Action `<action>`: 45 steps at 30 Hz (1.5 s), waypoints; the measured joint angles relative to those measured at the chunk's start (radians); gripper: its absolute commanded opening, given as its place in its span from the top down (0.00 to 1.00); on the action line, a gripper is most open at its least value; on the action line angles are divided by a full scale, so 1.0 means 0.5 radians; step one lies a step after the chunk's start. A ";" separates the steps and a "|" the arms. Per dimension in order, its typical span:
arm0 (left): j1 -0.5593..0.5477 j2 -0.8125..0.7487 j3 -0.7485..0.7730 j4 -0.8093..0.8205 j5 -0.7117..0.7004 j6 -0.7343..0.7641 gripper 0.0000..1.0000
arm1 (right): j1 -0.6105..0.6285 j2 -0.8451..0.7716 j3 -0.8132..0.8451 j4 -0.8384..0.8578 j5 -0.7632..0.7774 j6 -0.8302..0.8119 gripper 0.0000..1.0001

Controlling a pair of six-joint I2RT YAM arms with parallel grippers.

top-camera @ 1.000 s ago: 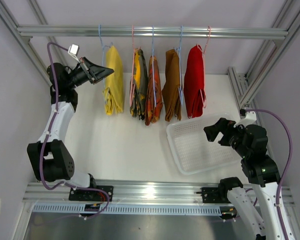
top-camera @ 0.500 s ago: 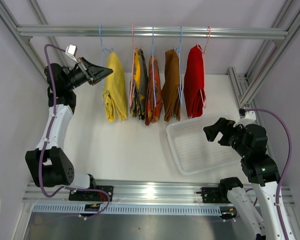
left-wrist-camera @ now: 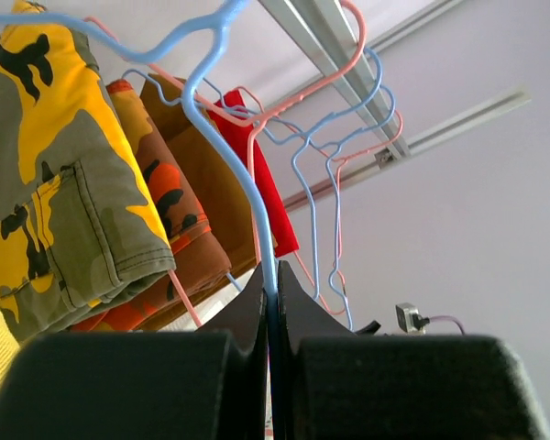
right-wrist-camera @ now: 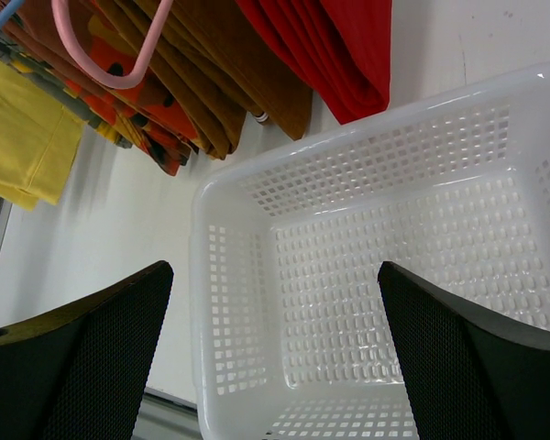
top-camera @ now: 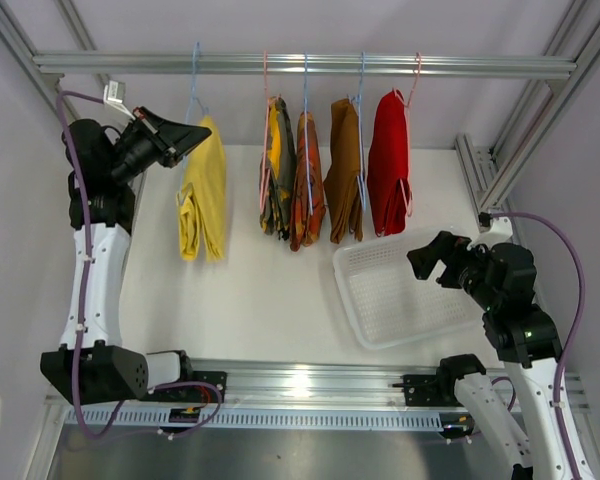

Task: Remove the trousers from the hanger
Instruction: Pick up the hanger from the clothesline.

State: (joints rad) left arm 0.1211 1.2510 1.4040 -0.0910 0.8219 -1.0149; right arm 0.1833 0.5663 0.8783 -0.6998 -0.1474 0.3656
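Yellow trousers [top-camera: 202, 200] hang from a blue hanger [top-camera: 193, 85] whose hook crosses the rail [top-camera: 460, 65]. My left gripper [top-camera: 185, 138] is shut on that hanger's wire just above the cloth. In the left wrist view the blue hanger [left-wrist-camera: 225, 156] runs down into the closed left gripper [left-wrist-camera: 271, 286]. Camouflage trousers [top-camera: 278, 170], orange-red patterned trousers [top-camera: 306, 185], brown trousers [top-camera: 344, 175] and red trousers [top-camera: 388, 165] hang to the right on their own hangers. My right gripper [top-camera: 430, 262] is open and empty, over the basket [top-camera: 380, 300].
The white mesh basket [right-wrist-camera: 238, 275] lies on the table at the right, below the red trousers [right-wrist-camera: 339, 46], and nothing is in it. Aluminium frame posts stand at both sides. A gap separates the yellow pair from the camouflage pair.
My left arm has lifted the blue hanger and the yellow trousers up and a little leftward, away from the other pairs. The right arm has not moved.
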 measured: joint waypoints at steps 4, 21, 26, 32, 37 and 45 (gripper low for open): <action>-0.001 0.013 0.041 -0.018 -0.002 0.006 1.00 | 0.000 0.005 0.050 -0.010 -0.002 -0.003 0.01; -0.157 0.147 0.215 -0.039 -0.087 0.129 1.00 | 0.005 -0.048 0.095 -0.077 -0.008 -0.056 0.01; -0.182 -0.182 0.153 -0.252 -0.244 0.266 1.00 | 0.005 -0.069 0.350 -0.139 -0.034 -0.089 0.01; -0.192 -0.672 0.142 -0.509 -0.508 0.447 1.00 | 0.005 -0.011 0.555 -0.082 -0.153 -0.121 0.01; -0.208 -0.985 0.052 -0.608 -0.723 0.536 1.00 | 0.008 0.198 0.703 -0.011 -0.325 -0.126 0.00; -0.273 -1.140 -0.126 -0.829 -1.053 0.620 1.00 | 0.184 0.626 1.154 0.192 -0.455 -0.076 0.01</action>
State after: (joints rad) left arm -0.0154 0.6811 1.3411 -0.5056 0.2955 -0.7052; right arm 0.2752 0.8791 1.4555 -0.6037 -0.3748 0.3279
